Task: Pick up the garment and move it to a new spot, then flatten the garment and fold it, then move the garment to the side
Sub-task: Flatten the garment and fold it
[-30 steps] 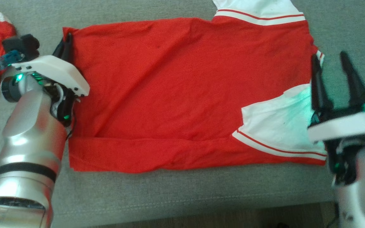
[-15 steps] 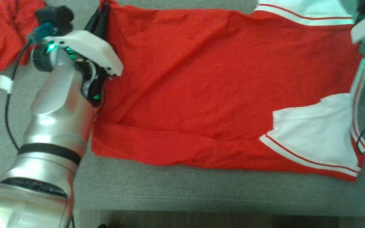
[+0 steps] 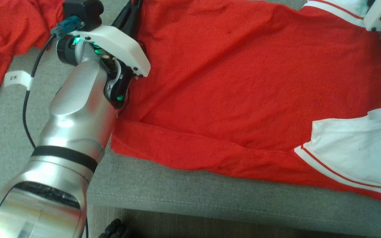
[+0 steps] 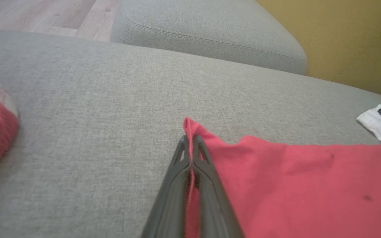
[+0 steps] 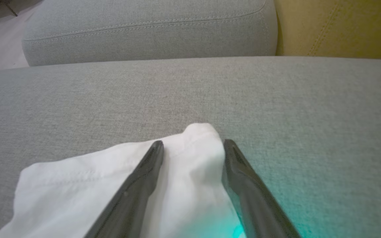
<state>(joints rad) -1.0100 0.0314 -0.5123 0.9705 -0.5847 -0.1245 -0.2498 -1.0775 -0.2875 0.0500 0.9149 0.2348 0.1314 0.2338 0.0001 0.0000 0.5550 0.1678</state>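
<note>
The garment [image 3: 243,82] is a red shirt with white sleeves, spread flat on the grey sofa seat [image 3: 210,205]. My left gripper [image 4: 190,140] is shut on the garment's [image 4: 293,185] far left red corner, and a strip of cloth shows between its fingers. In the head view its dark fingers [image 3: 131,15] reach to the top edge. My right gripper [image 5: 192,143] is open, its two fingers standing on either side of the tip of a white sleeve [image 5: 184,185]. Its white housing [image 3: 380,15] sits at the top right of the head view, over the far sleeve.
A second red cloth [image 3: 2,29] lies bunched at the far left of the seat. A black cable with a white tag [image 3: 17,79] hangs beside my left arm. The seat's front edge and wood floor [image 3: 210,231] run along the bottom. A grey cushion [image 4: 210,29] and a yellow back [image 4: 342,39] stand behind.
The head camera has shifted, so the whole scene slid right and turned a little. My right gripper left the near white sleeve and went to the far one, staying open. The left gripper kept its hold.
</note>
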